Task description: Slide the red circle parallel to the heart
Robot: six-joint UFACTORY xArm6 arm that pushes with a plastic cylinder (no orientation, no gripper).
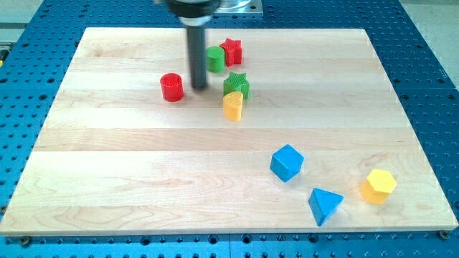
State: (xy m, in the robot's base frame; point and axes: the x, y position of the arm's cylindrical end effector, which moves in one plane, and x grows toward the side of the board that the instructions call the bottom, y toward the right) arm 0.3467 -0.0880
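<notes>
The red circle [171, 87] stands on the wooden board [143, 172] in its upper left part. The yellow heart [232, 105] stands to its right and a little lower. My tip [199, 88] rests on the board between them, just right of the red circle, with a small gap. The dark rod rises straight up to the view's top.
A green circle [216, 59] and a red star [232, 50] stand right of the rod. A green star [236, 84] sits just above the heart. A blue cube [287, 162], a blue triangle [325, 205] and a yellow hexagon [378, 185] lie at the lower right.
</notes>
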